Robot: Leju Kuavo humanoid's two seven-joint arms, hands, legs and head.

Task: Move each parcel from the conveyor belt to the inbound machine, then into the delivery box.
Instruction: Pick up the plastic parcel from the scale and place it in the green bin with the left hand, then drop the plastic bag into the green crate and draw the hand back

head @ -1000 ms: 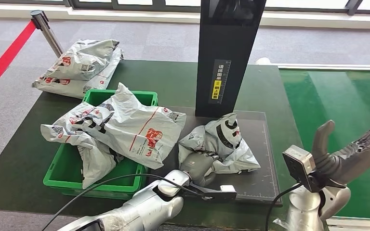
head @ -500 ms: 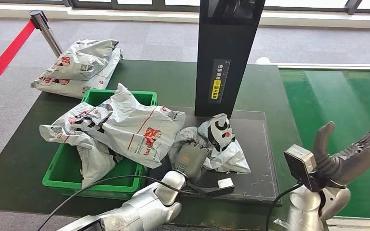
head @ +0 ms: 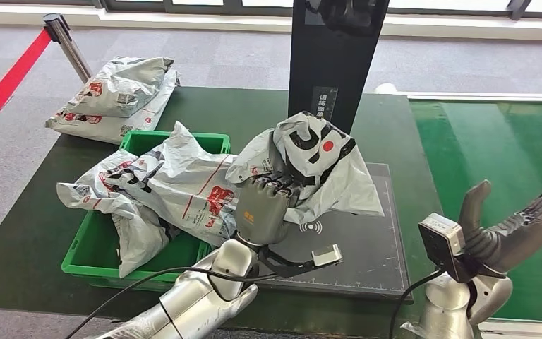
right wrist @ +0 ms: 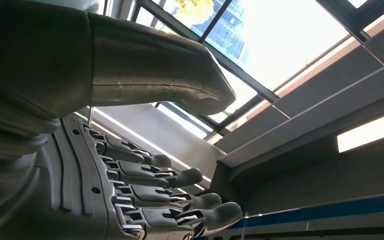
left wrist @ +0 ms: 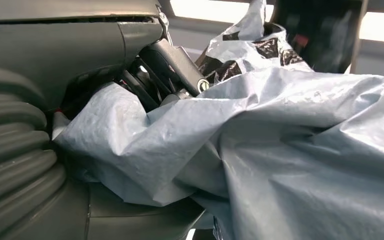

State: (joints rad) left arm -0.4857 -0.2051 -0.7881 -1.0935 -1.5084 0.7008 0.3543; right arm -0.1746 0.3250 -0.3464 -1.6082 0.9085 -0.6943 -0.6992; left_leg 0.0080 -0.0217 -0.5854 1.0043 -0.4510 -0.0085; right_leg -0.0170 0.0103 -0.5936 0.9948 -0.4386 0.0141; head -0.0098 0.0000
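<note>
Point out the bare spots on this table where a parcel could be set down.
The scanner pad is bare under and right of the lifted parcel that the left hand grips. Bare tabletop lies left of the green bin, and between the bin and the black post. The bin is piled full; two parcels fill the far left corner.

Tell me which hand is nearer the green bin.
Left. The left hand holds a parcel up just beside the green bin's right edge. The right hand is open over the conveyor, across the black scanner pad from the bin.
</note>
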